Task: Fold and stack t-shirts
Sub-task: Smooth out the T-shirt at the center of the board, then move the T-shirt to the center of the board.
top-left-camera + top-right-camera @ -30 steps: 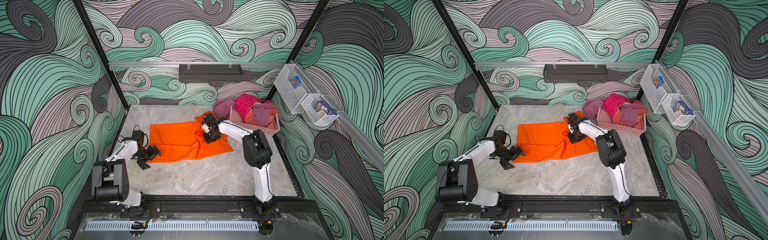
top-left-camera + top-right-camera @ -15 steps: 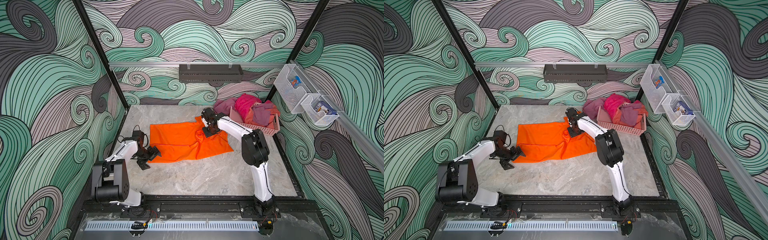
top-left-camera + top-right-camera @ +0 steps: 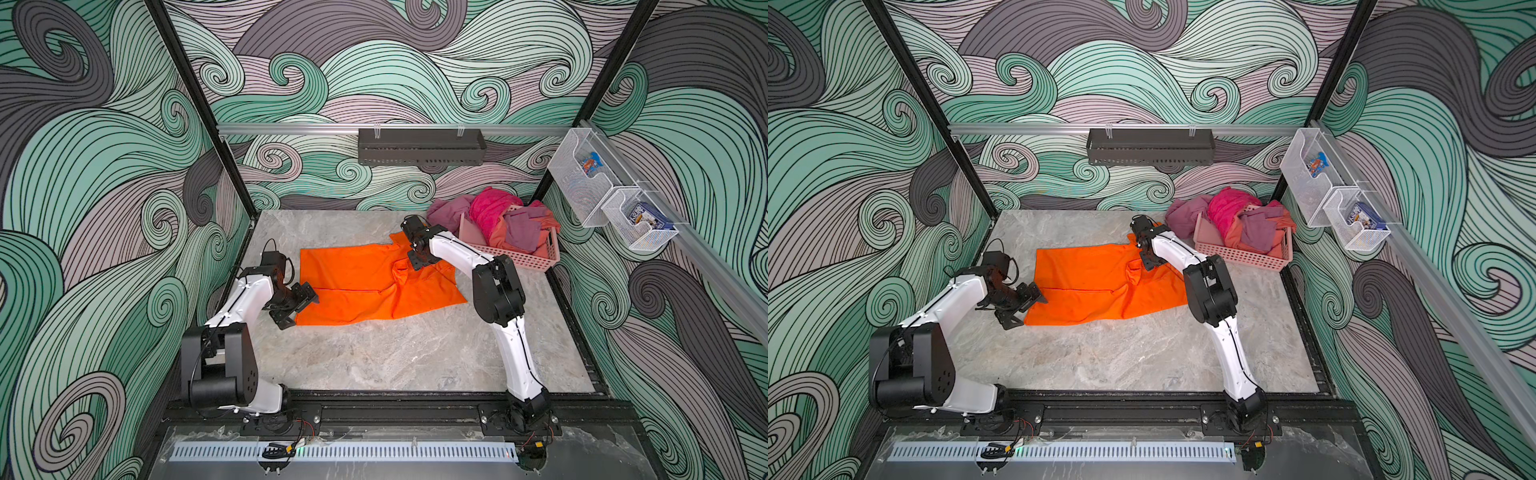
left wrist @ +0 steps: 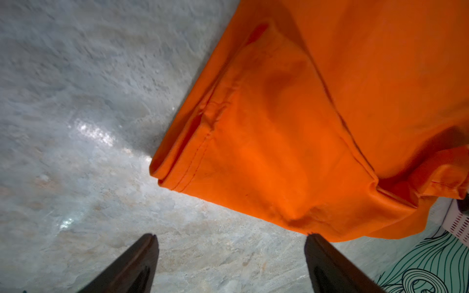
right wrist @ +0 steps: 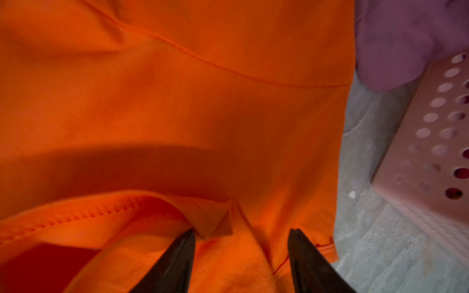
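Observation:
One orange t-shirt [image 3: 365, 286] [image 3: 1096, 282] lies spread on the marble table, bunched in a ridge near its right end. My left gripper [image 3: 297, 309] [image 3: 1023, 309] hovers open at the shirt's near left corner. In the left wrist view its jaws [image 4: 229, 237] stand wide over bare table, and one fingertip [image 4: 314, 241] lines up with the hem of the t-shirt [image 4: 304, 126]. My right gripper [image 3: 415, 262] [image 3: 1147, 262] is low over the shirt's far right part beside the basket. Its jaws [image 5: 241, 230] stand apart with loose folds of the t-shirt [image 5: 177, 101] between them.
A pink lattice basket [image 3: 528, 259] [image 3: 1246, 257] [image 5: 431, 142] heaped with pink and purple clothes [image 3: 494, 212] stands at the back right. A purple cloth [image 5: 396, 38] hangs over its side. Wire bins [image 3: 582, 183] hang on the right wall and a black shelf [image 3: 419, 145] on the back wall.
My right gripper carried a pinch of orange cloth toward the back, then opened and let it go. The left arm has moved a little up and toward the back.

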`<action>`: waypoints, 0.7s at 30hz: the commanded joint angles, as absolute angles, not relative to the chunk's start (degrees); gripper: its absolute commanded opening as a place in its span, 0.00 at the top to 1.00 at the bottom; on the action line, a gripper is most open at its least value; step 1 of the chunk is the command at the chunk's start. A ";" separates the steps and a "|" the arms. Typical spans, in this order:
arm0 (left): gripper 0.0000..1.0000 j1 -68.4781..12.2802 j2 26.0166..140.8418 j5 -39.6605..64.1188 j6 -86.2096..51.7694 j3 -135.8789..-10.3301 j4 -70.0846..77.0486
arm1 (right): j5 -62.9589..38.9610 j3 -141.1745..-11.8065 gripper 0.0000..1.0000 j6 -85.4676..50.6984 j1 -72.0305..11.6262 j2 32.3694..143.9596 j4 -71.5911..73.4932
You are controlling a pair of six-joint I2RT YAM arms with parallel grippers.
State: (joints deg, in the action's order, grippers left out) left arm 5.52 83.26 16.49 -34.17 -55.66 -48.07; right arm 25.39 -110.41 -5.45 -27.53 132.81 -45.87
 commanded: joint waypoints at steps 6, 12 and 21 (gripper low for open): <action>0.13 5.89 89.96 11.45 -31.10 -64.98 -44.82 | 26.45 -98.46 0.29 -8.10 -27.93 113.90 -42.28; 0.36 5.96 97.09 10.36 -29.72 -67.20 -40.69 | 27.38 -84.90 0.26 -8.07 -28.64 99.06 -43.01; 0.44 5.98 103.04 11.12 -30.02 -68.11 -38.16 | 24.03 -72.20 0.21 -13.22 -26.68 88.95 -45.35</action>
State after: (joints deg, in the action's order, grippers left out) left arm 5.52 102.48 11.53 -30.96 -65.67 -39.38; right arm 26.28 -74.17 -9.76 -27.83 90.06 -43.94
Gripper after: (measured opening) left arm 0.563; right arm 0.790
